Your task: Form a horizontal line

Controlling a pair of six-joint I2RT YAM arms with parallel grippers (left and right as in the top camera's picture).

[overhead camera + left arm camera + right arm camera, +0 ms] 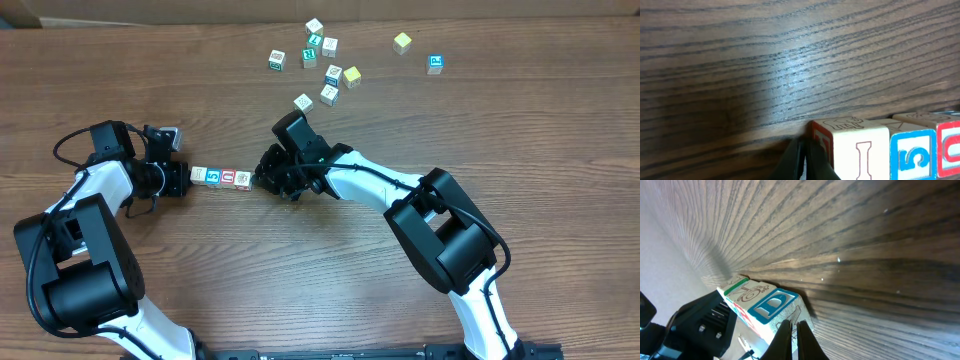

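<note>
**A:** Wooden cubes, small and printed with letters and numbers, make a short row (pixel 220 177) on the brown wood-grain bench (pixel 300 290) in the overhead view. Its long axis runs left to right.

**B:** And the arms?

**A:** The left arm's black fingers (pixel 180 182) sit at the row's left end, and the right arm's black fingers (pixel 270 180) sit at its right end. The loose cubes (pixel 330 72) lie well apart on the far side, nearer the right arm.

**B:** Left wrist view?

**A:** Its fingers are together, tips just beside the cream cube with a red I (pixel 860 150). A blue-framed 5 cube (pixel 912 156) touches that one on its far side. I cannot tell whether the fingers touch the cube.

**B:** Right wrist?

**A:** Fingers together too, tips just beside the cube with a blue D (pixel 770 304). Only this view shows that end cube close up. Only overhead shows the scattered cubes, and I judge the right arm better placed to fetch one.
</note>
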